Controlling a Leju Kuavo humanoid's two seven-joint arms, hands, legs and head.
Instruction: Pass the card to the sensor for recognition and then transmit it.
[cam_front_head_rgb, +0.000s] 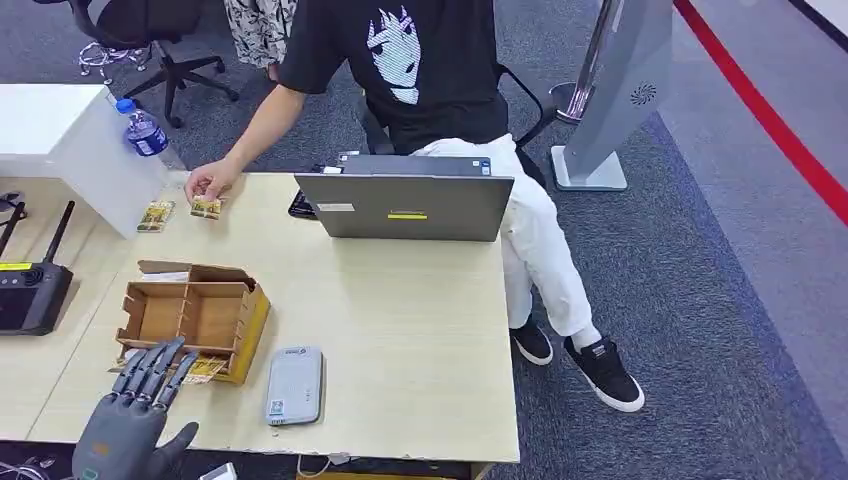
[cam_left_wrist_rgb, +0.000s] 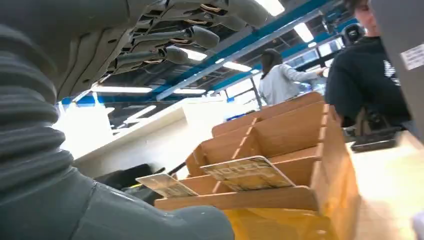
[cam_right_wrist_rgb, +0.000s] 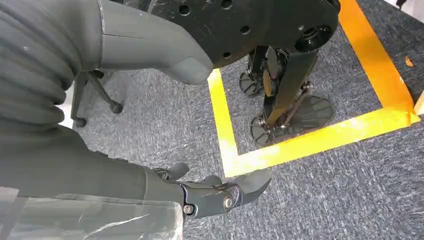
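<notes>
Cards (cam_front_head_rgb: 204, 370) lie at the near end of the wooden organizer box (cam_front_head_rgb: 195, 315), just beyond our left hand (cam_front_head_rgb: 140, 405), whose fingers spread wide and hold nothing. Beside the box sits a grey card reader (cam_front_head_rgb: 294, 385). Across the table (cam_front_head_rgb: 400, 330), behind a laptop (cam_front_head_rgb: 405, 205), a seated person's hand (cam_front_head_rgb: 208, 183) touches another card (cam_front_head_rgb: 206, 208). Our right hand (cam_right_wrist_rgb: 150, 100) hangs over carpet, fingers held open, empty.

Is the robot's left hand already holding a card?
No, the left hand hovers open with fingers spread just before the wooden box, and the cards lie in the box untouched.
</notes>
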